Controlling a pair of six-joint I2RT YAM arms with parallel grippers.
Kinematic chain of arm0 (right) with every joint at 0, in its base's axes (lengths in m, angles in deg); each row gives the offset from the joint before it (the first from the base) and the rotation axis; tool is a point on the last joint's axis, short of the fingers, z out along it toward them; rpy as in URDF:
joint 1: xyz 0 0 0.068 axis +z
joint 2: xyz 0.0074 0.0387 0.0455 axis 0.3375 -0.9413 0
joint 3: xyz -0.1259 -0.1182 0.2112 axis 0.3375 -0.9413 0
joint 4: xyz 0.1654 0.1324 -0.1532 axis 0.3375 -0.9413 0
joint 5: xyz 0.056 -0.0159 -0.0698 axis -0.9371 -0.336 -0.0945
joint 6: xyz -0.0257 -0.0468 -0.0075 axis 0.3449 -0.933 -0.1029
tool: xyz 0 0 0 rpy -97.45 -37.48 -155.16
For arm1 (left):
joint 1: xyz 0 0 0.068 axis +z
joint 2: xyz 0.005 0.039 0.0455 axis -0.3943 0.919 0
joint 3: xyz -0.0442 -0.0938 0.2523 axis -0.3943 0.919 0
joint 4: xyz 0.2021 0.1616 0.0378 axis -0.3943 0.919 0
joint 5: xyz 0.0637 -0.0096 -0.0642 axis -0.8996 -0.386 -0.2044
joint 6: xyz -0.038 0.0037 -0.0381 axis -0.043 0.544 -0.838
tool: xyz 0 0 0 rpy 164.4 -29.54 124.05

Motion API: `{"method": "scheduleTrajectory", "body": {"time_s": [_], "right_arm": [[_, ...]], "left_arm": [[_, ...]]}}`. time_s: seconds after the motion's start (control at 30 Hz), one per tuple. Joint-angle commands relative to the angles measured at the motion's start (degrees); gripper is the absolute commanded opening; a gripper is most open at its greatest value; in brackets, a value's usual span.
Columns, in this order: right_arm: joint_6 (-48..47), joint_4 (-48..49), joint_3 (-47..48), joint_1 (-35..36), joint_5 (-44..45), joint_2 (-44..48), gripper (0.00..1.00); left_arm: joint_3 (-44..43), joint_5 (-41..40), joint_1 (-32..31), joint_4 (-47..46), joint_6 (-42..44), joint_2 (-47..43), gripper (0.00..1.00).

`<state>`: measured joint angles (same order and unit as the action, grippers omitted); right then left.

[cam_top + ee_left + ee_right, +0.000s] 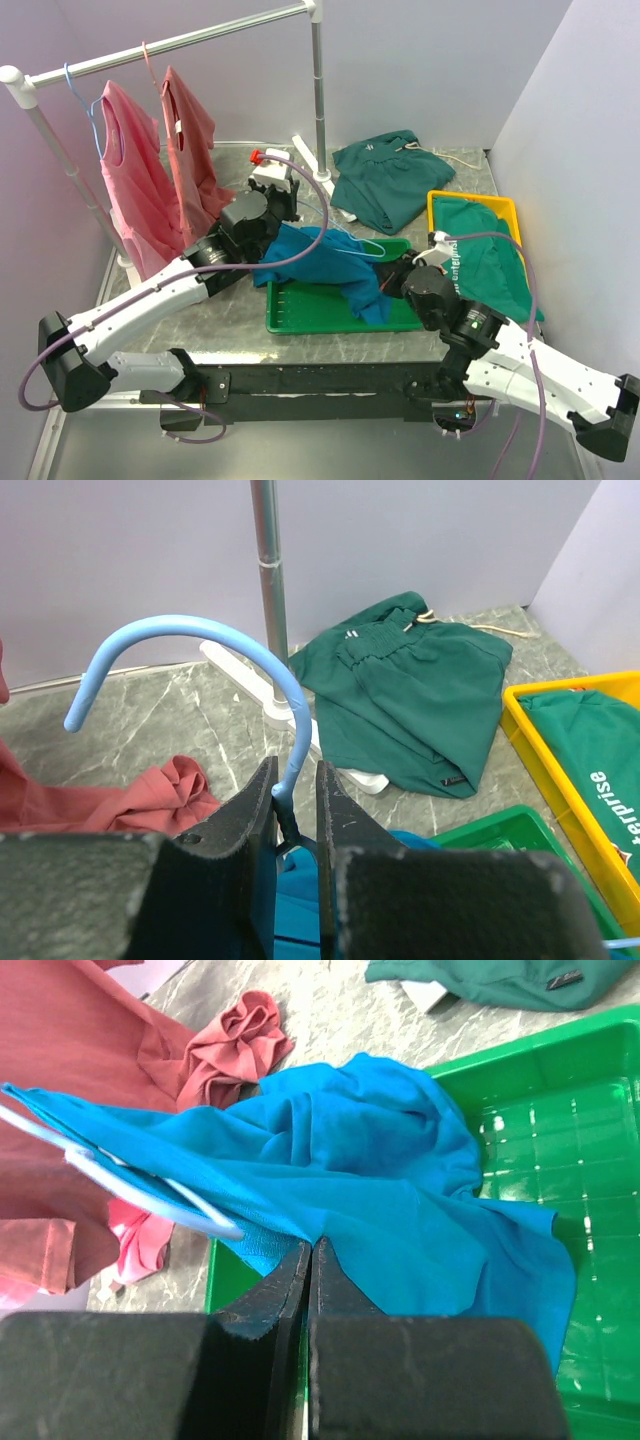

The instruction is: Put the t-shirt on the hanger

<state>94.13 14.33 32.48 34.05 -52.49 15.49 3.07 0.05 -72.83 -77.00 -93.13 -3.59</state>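
Note:
The teal-blue t-shirt (325,258) lies bunched over the left part of the green tray (310,310), with one part lifted and stretched. The light-blue wire hanger (205,640) has its hook curving up. My left gripper (295,772) is shut on its dark twisted neck, above the shirt's left end (278,228). One hanger arm (150,1195) runs inside the raised fabric. My right gripper (311,1247) is shut, pinching the t-shirt's (330,1170) edge, at the tray's right side (392,272).
A dark green garment (385,180) lies at the back by the rack's right pole (318,90). A yellow tray (436,205) holds a green printed shirt (490,265). Pink tops (135,175) hang on the rail at left, and their hems bunch on the table (175,785).

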Motion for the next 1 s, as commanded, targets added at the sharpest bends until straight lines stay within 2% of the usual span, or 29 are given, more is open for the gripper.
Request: {"method": "scheduleTrajectory", "body": {"time_s": [0.0, 0.3, 0.47, 0.57, 0.87, 0.97], "right_arm": [[-2.09, -5.33, 1.42, -2.27, 1.30, 1.42, 0.00], [-4.20, -13.59, 8.27, -2.54, 3.23, 4.84, 0.00], [-4.82, -15.09, 10.56, -2.54, 2.70, 5.63, 0.00], [-5.69, -17.03, 12.58, -2.54, 4.37, 5.64, 0.00], [-9.73, -21.69, 21.54, -2.54, 5.26, 2.13, 0.00], [-11.76, -21.34, 25.14, -2.54, 2.10, -1.55, 0.00]], "left_arm": [[0.98, -3.64, 0.56, -2.84, 5.12, -2.26, 0.01], [3.79, -5.49, 0.65, -5.39, 5.91, -2.87, 0.01], [4.59, -6.11, 0.56, -6.10, 5.91, -2.43, 0.01], [6.26, -6.54, 0.56, -7.76, 8.45, -3.05, 0.01], [8.11, -8.13, 0.47, -9.79, 11.89, -3.66, 0.01], [7.67, -8.57, -0.66, -10.92, 12.50, -2.88, 0.01]]}}
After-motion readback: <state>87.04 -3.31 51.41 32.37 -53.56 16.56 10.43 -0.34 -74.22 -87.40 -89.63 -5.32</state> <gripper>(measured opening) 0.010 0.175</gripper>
